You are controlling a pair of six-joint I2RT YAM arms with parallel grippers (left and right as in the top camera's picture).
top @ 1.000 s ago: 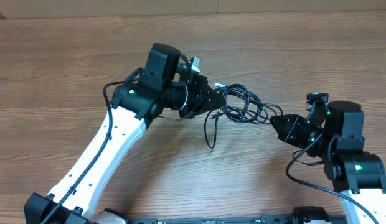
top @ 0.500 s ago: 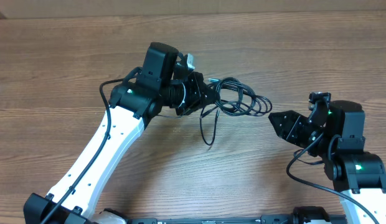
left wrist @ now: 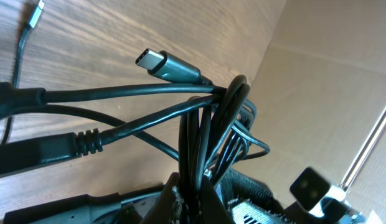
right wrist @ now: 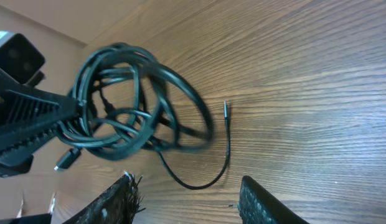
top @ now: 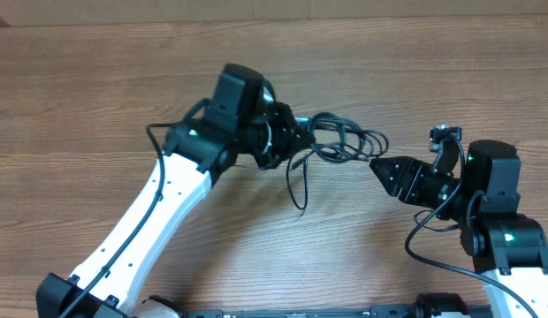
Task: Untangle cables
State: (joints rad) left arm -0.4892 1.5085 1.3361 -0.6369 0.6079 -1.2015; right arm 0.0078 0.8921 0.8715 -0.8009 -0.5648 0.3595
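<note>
Cables: a bundle of thin black cables [top: 345, 146], looped over one another, held out from the left arm over the bench [top: 433, 71] toward the right arm.
Left hand: the left hand [top: 296, 141] is pressed together on the cables, pinching several strands at once where they bunch and cross.
Right hand: the right hand [right wrist: 188, 183] is spread with nothing between its fingers; it sits near the outer edge of the loops and does not appear to touch them.
Weight: light, by the look of it; one pinch carries the whole bundle.
Stiffness: soft and floppy, though the coils keep a rounded spring and will likely curl back when let go.
Surface: a smooth, slightly glossy round jacket, probably prone to sliding through a loose grip.
Plug: a flat, oval-mouthed plug [left wrist: 162, 62] in a grey shell sticks out of the knot; it is rigid and small, so a poor handle.
Loose tail: one thin loose tail [top: 299, 185] droops from the bundle in the air above the wood.
Where to hold: probably a single outer loop or the loose tail, on the cord itself and away from the crossing.
Bench surface: matte brown wood grain, flat.
</note>
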